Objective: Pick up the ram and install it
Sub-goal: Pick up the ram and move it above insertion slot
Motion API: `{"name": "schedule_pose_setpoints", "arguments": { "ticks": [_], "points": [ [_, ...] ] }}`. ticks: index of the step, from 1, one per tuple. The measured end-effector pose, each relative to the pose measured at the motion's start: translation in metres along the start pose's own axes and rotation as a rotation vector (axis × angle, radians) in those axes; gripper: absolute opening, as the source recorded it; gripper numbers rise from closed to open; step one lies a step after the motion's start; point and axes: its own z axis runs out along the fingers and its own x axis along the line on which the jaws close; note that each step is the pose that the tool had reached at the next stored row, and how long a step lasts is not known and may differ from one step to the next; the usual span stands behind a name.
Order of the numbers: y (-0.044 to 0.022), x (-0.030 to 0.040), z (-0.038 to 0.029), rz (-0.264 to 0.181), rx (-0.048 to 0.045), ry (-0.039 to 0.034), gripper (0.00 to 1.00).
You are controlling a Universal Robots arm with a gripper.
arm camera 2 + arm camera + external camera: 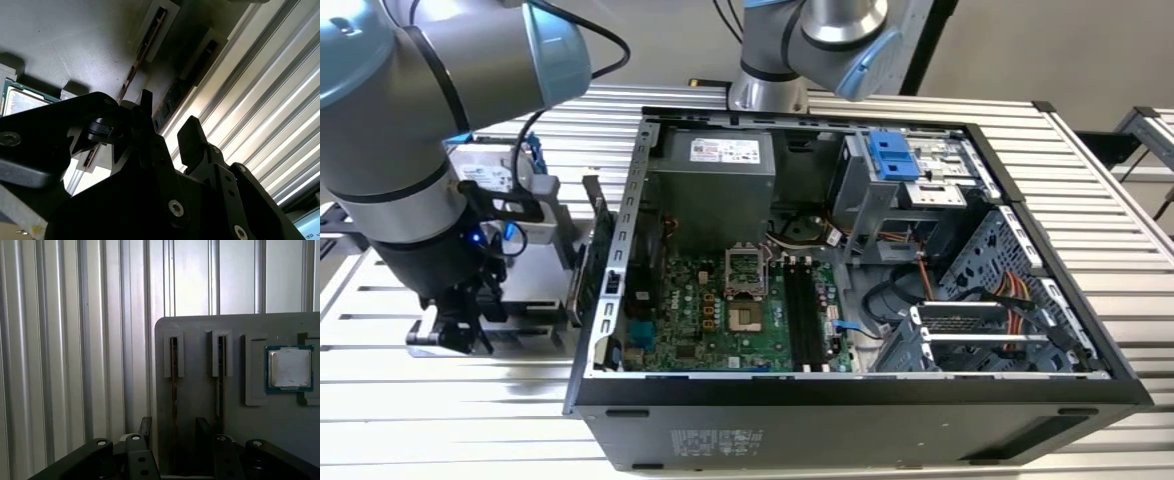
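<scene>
Your gripper (pixel 174 424), jaws spread and empty, sits in line with the ram (pixel 173 385), which stands on edge in the edge-most slot of the gray holder (pixel 197 345), its long axis running between your fingers.

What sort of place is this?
Probably a robotics lab bench for computer assembly: an open computer case, a robot arm beside it, and a grey parts tray on a ribbed metal table.

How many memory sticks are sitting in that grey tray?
2. Both stand on edge in neighbouring slots of the grey tray: the first stick by the tray's outer edge, the second stick between it and the square chip. Part of the tray is hidden.
</scene>
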Motion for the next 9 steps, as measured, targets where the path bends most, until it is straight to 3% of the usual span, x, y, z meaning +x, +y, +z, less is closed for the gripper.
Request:
{"name": "schedule_pose_setpoints", "arguments": {
  "ticks": [9],
  "points": [
    [-0.0002, -0.0006, 0.0015, 0.002, -0.0006, -0.0095, 1.0]
  ]
}}
